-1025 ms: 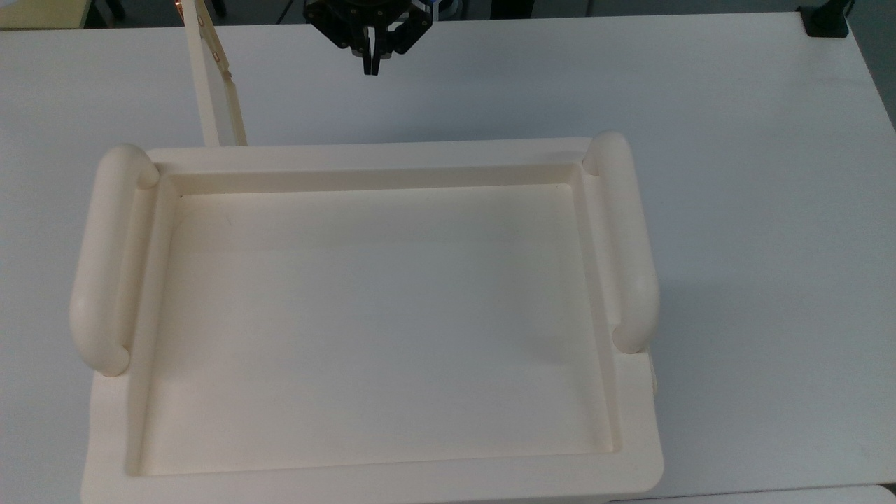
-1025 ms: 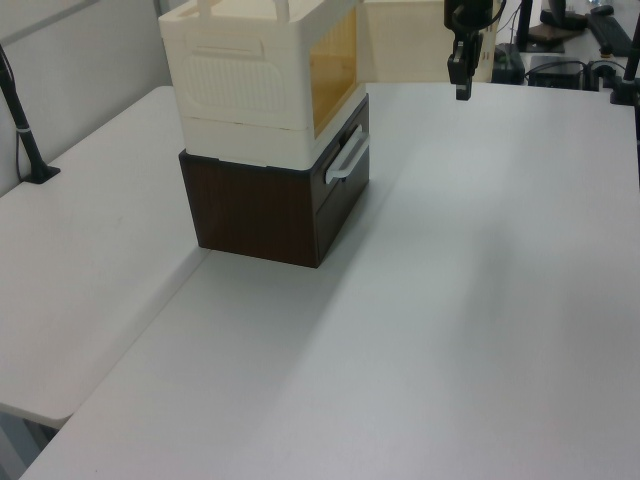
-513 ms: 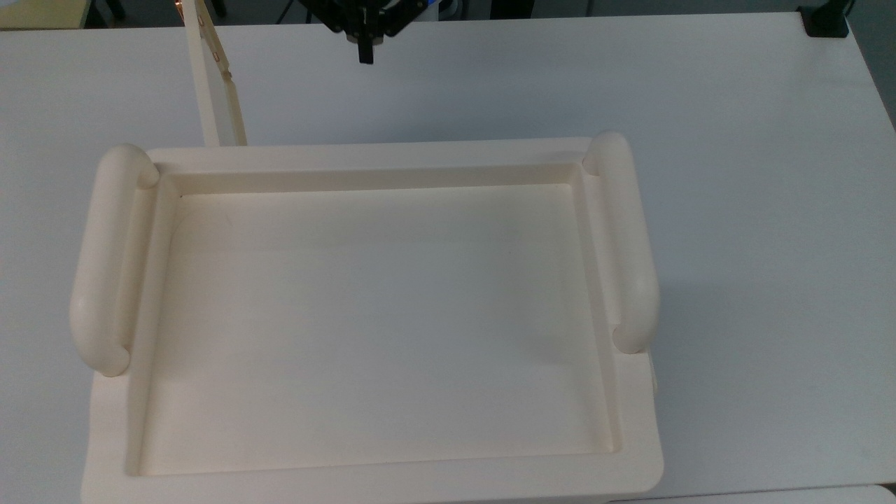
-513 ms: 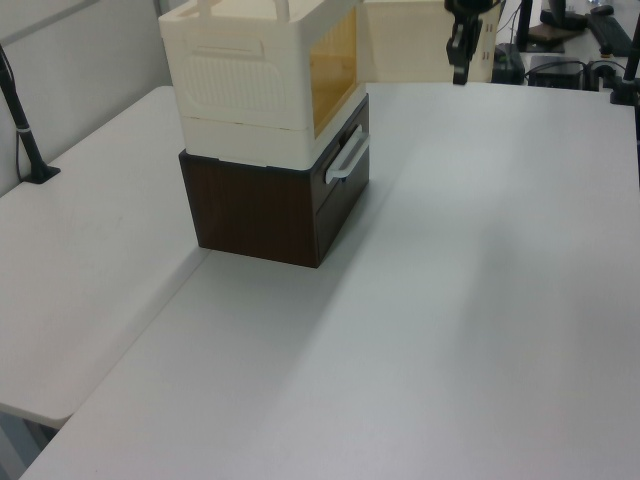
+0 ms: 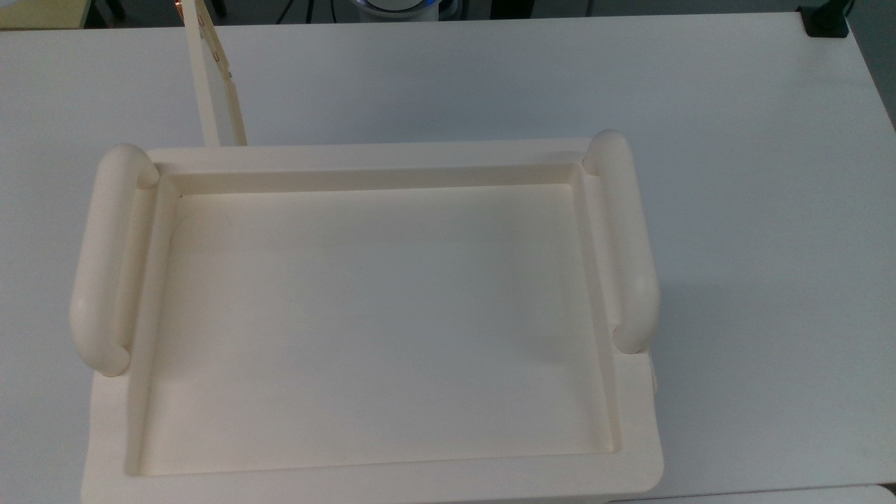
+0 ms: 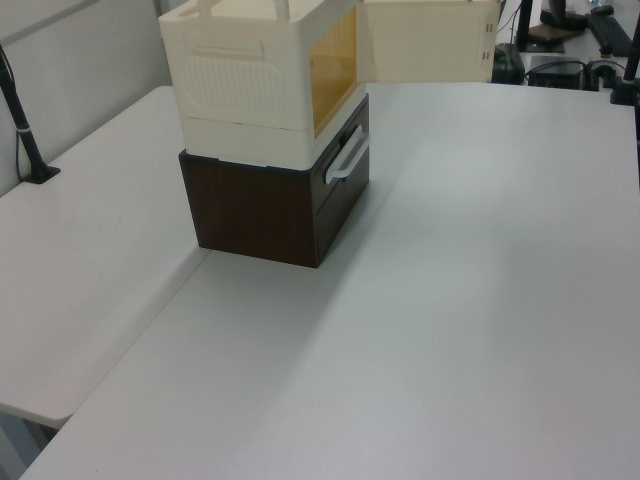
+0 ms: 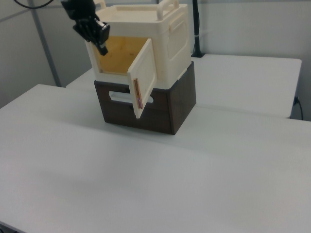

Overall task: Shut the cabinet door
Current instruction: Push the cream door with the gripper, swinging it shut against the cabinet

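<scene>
Now the large cream plastic cabinet [image 5: 378, 157] with a recessed tray top is standing on a dark brown wooden drawer box [image 6: 250, 210], and both are sitting on the white table [image 5: 735, 210]. In the top view, the two thick rounded tube handles are lying along the short sides of the cabinet, one at the top view's left [image 5: 105, 259] and one at the top view's right [image 5: 626, 238].

The thin flat cream cabinet door [image 5: 210, 84] is standing open. In the top view it is showing edge-on as a narrow strip, reaching from the far left corner of the cabinet towards the far edge of the table, with small copper-coloured parts [image 5: 213, 52] on it. In the left view the door [image 6: 425, 40] is turning its flat face to the camera, at the right of the cabinet [image 6: 250, 70]. In the right view the door [image 7: 143, 75] is hanging out at an angle from the front, and the amber-yellow inside [image 7: 119, 56] of the cabinet [image 7: 172, 29] is showing behind it.

The black two-finger claw [image 7: 102, 47] is hanging in the air at the right view's upper left, in front of the open compartment, near the door but apart from it. The claw is closed.

A pale grey handle [image 6: 345, 160] is sitting on the front of the brown box.
</scene>
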You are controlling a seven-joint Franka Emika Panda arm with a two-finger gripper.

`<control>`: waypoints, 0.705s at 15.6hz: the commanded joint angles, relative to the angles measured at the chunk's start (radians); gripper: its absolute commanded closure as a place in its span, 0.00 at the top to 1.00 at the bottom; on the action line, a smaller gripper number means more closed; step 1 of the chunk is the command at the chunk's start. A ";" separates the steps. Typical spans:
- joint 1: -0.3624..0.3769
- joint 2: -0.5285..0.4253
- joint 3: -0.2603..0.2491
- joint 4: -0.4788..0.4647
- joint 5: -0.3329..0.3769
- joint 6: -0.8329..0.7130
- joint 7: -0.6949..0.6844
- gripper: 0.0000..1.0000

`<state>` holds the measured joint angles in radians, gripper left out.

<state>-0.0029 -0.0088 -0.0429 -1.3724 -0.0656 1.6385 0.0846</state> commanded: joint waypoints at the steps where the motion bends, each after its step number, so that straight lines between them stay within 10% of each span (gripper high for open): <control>1: -0.022 0.004 -0.098 0.013 -0.013 0.052 -0.064 0.00; 6: -0.023 0.020 -0.219 0.003 0.006 0.133 -0.144 0.00; 11: -0.019 0.064 -0.226 -0.020 0.003 0.167 -0.171 0.00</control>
<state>-0.0365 0.0270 -0.2639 -1.3760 -0.0680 1.7757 -0.0619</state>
